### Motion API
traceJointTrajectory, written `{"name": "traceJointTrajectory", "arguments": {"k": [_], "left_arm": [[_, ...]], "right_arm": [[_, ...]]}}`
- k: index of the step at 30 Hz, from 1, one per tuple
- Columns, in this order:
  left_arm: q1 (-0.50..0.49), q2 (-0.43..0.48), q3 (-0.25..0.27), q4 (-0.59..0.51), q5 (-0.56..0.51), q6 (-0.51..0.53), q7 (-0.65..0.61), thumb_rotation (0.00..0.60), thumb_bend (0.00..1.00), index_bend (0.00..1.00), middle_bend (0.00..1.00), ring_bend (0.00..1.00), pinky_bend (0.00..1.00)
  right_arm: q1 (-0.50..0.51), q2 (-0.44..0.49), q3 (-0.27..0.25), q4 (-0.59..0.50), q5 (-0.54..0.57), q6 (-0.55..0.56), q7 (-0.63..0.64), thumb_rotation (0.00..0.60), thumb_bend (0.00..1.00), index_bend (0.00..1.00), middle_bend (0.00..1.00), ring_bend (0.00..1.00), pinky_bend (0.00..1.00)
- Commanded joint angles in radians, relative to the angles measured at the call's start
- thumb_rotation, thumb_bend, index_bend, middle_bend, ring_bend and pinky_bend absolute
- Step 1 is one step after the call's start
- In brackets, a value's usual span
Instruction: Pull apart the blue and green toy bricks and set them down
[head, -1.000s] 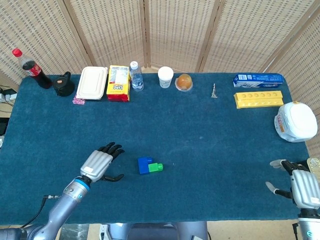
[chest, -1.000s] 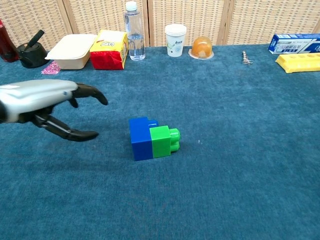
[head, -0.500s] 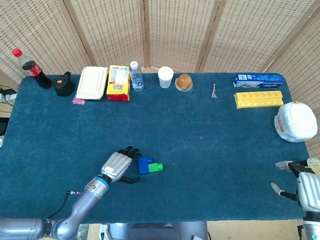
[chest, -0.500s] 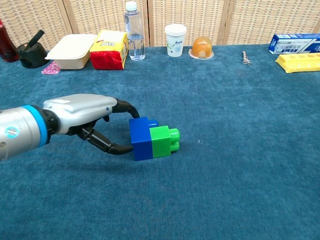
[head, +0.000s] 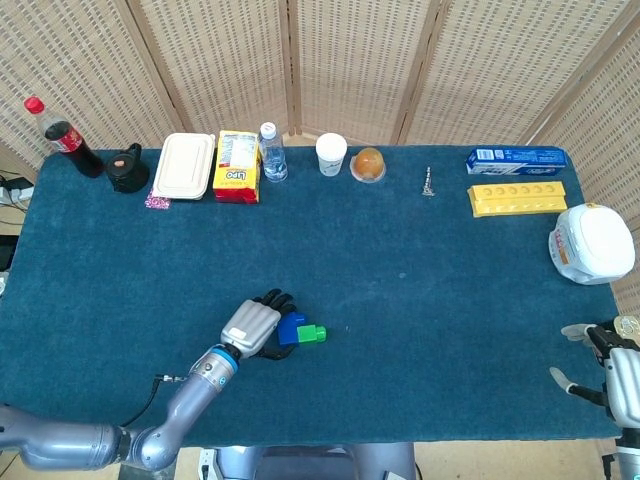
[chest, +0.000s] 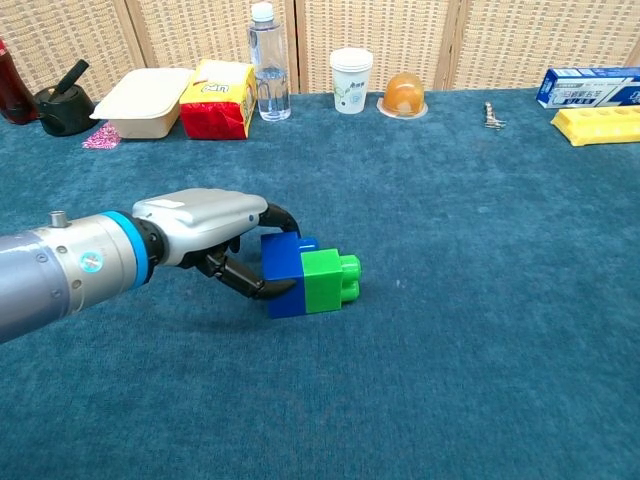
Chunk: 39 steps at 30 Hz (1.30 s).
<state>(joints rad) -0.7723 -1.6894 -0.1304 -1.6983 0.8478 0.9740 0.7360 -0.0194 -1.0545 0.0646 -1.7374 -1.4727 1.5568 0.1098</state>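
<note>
Left hand (chest: 215, 240) wraps its fingers around the blue brick (chest: 283, 275), resting on the table (chest: 480, 330) near the front; green brick (chest: 328, 281) attached. Right hand (head: 622, 375) empty, fingers apart, far right. Separation not begun

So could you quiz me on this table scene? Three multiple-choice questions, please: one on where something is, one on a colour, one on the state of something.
1. Where does the water bottle stand?
A. at the table's back edge, right of the yellow box
B. beside the bricks
C. at the table's right end

2. Which brick is the left hand touching?
A. green
B. blue
C. yellow

3. The two bricks are:
A. apart
B. stacked upright
C. joined, lying on the table

Answers:
1 A: the water bottle stands by the yellow box.
2 B: the left hand closes around the blue brick.
3 C: the green brick is attached sideways.
</note>
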Motion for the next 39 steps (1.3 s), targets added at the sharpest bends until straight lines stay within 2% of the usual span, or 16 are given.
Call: {"name": "traceJointTrajectory", "arguments": {"k": [1, 7, 17, 23, 29, 34, 39], "left_arm": [[-0.013, -0.007, 0.002, 0.013, -0.007, -0.001, 0.000, 0.315, 0.42, 0.42, 0.25, 0.22, 0.39], [-0.031, 0.012, -0.015, 0.027, 0.016, -0.038, -0.073, 0.324, 0.46, 0.51, 0.30, 0.29, 0.44], [-0.073, 0.153, -0.063, -0.008, 0.127, -0.166, -0.234, 0.308, 0.48, 0.52, 0.33, 0.30, 0.45], [-0.112, 0.266, -0.120, -0.009, 0.305, -0.301, -0.459, 0.303, 0.49, 0.52, 0.35, 0.30, 0.45], [-0.152, 0.324, -0.148, -0.013, 0.401, -0.388, -0.624, 0.309, 0.49, 0.53, 0.36, 0.30, 0.45], [-0.206, 0.369, -0.169, -0.008, 0.445, -0.477, -0.737, 0.305, 0.49, 0.53, 0.36, 0.30, 0.45], [-0.262, 0.370, -0.185, 0.009, 0.448, -0.520, -0.801, 0.308, 0.49, 0.53, 0.36, 0.30, 0.45]], "right_arm": [[-0.002, 0.004, 0.002, -0.003, -0.002, 0.004, 0.003, 0.600, 0.21, 0.39, 0.44, 0.43, 0.38], [-0.005, 0.007, 0.002, -0.011, -0.005, 0.006, 0.008, 0.600, 0.21, 0.39, 0.44, 0.43, 0.38], [0.024, 0.009, -0.001, -0.032, -0.001, -0.057, 0.043, 0.600, 0.21, 0.39, 0.44, 0.44, 0.42], [0.114, -0.008, 0.014, -0.068, 0.002, -0.207, 0.203, 0.600, 0.21, 0.39, 0.44, 0.46, 0.47], [0.171, -0.033, 0.024, -0.070, 0.006, -0.298, 0.345, 0.600, 0.21, 0.39, 0.45, 0.51, 0.52], [0.225, -0.066, 0.034, -0.061, 0.008, -0.374, 0.470, 0.600, 0.22, 0.39, 0.45, 0.51, 0.53], [0.263, -0.090, 0.039, -0.063, 0.005, -0.419, 0.557, 0.600, 0.21, 0.38, 0.45, 0.51, 0.53]]}}
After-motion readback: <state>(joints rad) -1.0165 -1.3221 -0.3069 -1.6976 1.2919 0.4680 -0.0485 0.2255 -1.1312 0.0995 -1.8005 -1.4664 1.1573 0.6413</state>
